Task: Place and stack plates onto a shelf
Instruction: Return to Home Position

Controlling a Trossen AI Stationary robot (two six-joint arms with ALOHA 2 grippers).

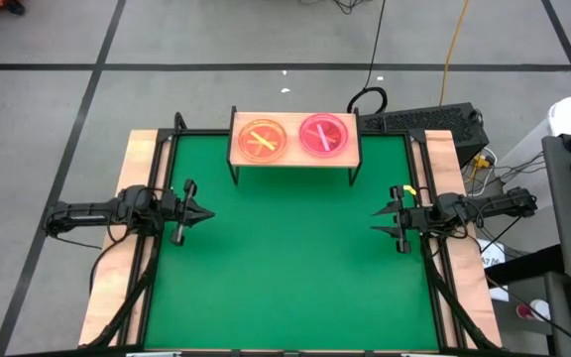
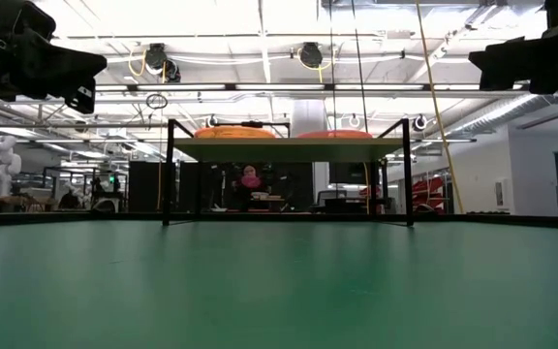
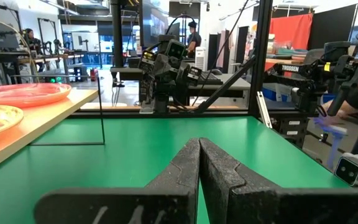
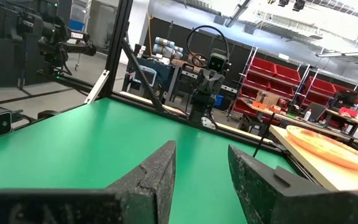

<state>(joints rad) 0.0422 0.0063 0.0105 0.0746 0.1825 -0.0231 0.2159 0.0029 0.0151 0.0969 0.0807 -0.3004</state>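
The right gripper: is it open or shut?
Open. In the right wrist view, the right gripper holds its two fingers apart, and the green table shows in the gap between them.

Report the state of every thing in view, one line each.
Left gripper, shut, empty, over the table's left side.
Right gripper, open, empty, over the right side.
Amber-topped plate stack, resting on the shelf's left half.
Pink-topped plate stack, beside it, apart.
Shelf, upright, at the table's far edge.
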